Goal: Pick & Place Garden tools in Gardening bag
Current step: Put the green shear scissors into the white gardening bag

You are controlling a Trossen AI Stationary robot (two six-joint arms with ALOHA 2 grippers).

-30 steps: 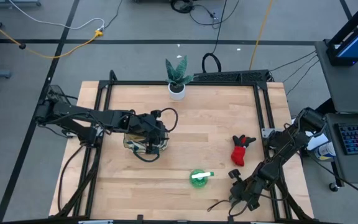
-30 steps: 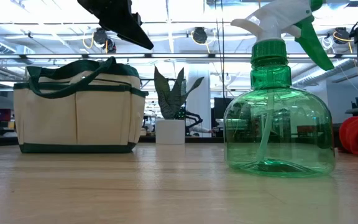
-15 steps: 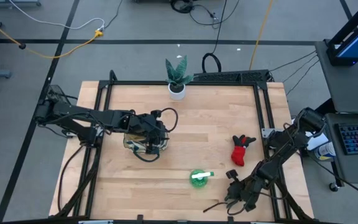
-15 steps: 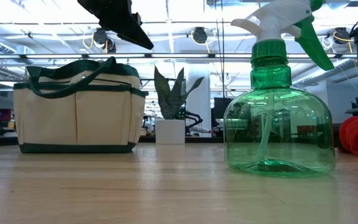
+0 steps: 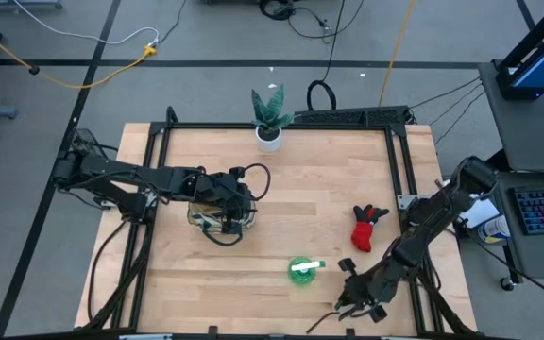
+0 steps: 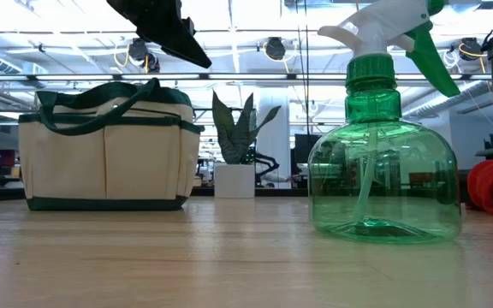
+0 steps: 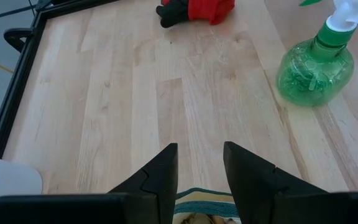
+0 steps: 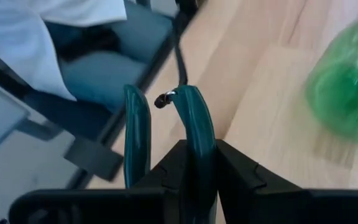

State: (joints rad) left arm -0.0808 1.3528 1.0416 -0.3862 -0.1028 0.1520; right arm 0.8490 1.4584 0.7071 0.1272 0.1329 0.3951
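Observation:
The cream gardening bag (image 5: 217,219) with dark green trim stands on the table's left half; it also shows in the low view (image 6: 109,154). My left gripper (image 7: 201,162) hangs open and empty over the bag's open top. My right gripper (image 5: 352,297) is at the table's near edge, shut on teal-handled pruning shears (image 8: 194,118). A green spray bottle (image 5: 302,269) stands upright on its base near the front. A red-black glove (image 5: 366,229) lies flat on the table's right half. My right gripper has one teal handle of the shears (image 8: 197,140) between its two fingers; the other handle (image 8: 137,124) stands beside them. Both handles stick out forward past the fingertips. The gripper's own body hides how far back the shears reach.
A green plant in a white pot (image 5: 269,118) stands at the table's far edge. A black frame (image 5: 404,179) runs around the table. In the right wrist view a seated person (image 8: 73,56) shows beyond the table's near edge.
My right gripper has gone a little toward the table's left along the near edge, still shut on the shears. My left arm and the things on the table have kept still.

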